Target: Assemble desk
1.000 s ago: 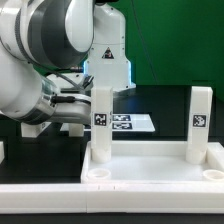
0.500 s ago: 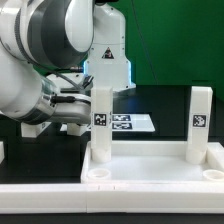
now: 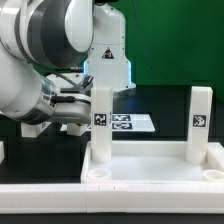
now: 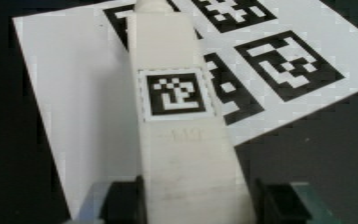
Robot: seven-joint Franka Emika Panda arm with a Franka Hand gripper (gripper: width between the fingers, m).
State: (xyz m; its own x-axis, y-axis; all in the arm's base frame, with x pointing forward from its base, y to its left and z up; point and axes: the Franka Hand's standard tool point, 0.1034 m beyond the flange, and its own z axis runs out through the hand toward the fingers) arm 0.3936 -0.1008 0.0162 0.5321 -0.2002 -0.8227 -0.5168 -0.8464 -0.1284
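Your gripper [image 4: 194, 208] clamps the tagged leg [image 4: 172, 140] — fingers [image 4: 115, 206] tight on both sides — it lies flat on the table, marker board [image 4: 51, 90] behind.

A robotics lab: a white robot arm [image 3: 50, 50] at a black table [image 3: 168, 118], green backdrop [image 3: 170, 40], tag-printed marker board [image 3: 132, 122].

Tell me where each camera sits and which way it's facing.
Exterior view: low beside the table, facing across the tabletop to the gripped leg, a second leg; arm on the exterior view's left.
Wrist view: on the wrist, looking along the gripped leg to the marker board; gripper fingers flank it.
Shared: gripped leg, marker board.
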